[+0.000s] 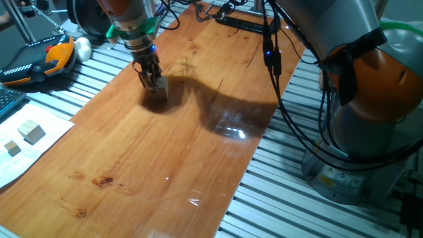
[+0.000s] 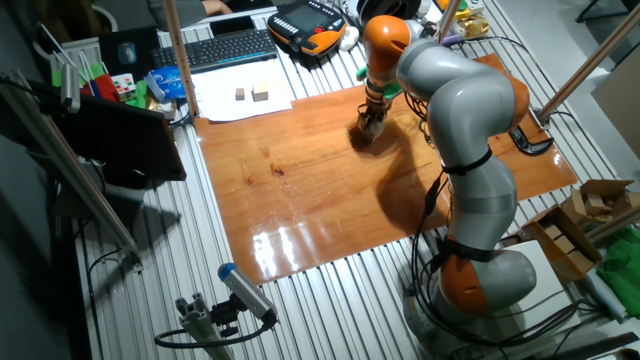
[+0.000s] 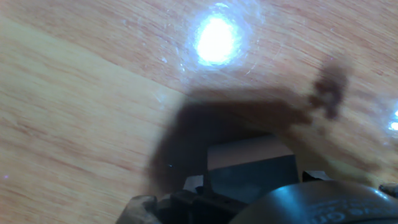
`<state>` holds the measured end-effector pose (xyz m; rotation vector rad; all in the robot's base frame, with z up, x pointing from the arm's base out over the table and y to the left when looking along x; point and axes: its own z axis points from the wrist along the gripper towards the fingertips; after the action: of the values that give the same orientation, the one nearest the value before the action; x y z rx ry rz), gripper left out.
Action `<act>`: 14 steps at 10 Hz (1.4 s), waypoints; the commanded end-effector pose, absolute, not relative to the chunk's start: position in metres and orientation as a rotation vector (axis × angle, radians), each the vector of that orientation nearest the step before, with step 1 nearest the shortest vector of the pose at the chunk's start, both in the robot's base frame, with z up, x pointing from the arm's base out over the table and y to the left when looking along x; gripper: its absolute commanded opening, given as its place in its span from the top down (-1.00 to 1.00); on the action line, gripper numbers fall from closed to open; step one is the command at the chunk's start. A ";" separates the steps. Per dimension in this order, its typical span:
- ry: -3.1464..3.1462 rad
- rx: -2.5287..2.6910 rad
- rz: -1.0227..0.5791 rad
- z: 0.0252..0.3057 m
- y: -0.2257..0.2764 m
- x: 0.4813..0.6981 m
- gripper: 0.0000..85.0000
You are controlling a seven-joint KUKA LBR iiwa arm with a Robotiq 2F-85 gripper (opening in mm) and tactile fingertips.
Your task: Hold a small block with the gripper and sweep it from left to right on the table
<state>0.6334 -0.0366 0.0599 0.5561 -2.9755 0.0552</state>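
My gripper (image 1: 152,80) stands upright on the far left part of the table (image 1: 165,152), its blue-green light band just above the fingers. It is shut on the small block (image 1: 160,84), a light-tan wooden cube that rests on or just above the board. The other fixed view shows the gripper (image 2: 372,126) near the board's (image 2: 320,190) back edge. In the hand view the block (image 3: 250,163) sits between the fingers at the bottom, in shadow, over the wood grain.
A white sheet (image 1: 26,149) to the left holds a paler cream cube (image 1: 31,132) and a tiny pale cube (image 1: 12,148). An orange-black pendant (image 1: 43,58) and keyboard (image 2: 225,47) lie beyond. The robot base (image 1: 370,125) and cables (image 1: 291,112) stand to the right on ribbed slats (image 1: 284,205).
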 end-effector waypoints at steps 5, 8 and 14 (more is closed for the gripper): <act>-2.975 0.528 0.055 0.060 -0.030 0.631 -0.55; -2.974 0.516 0.057 0.061 -0.027 0.630 -0.57; -2.984 0.327 0.074 0.062 -0.026 0.629 -0.58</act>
<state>0.6285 -0.0265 0.0625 0.3176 -2.9841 0.0743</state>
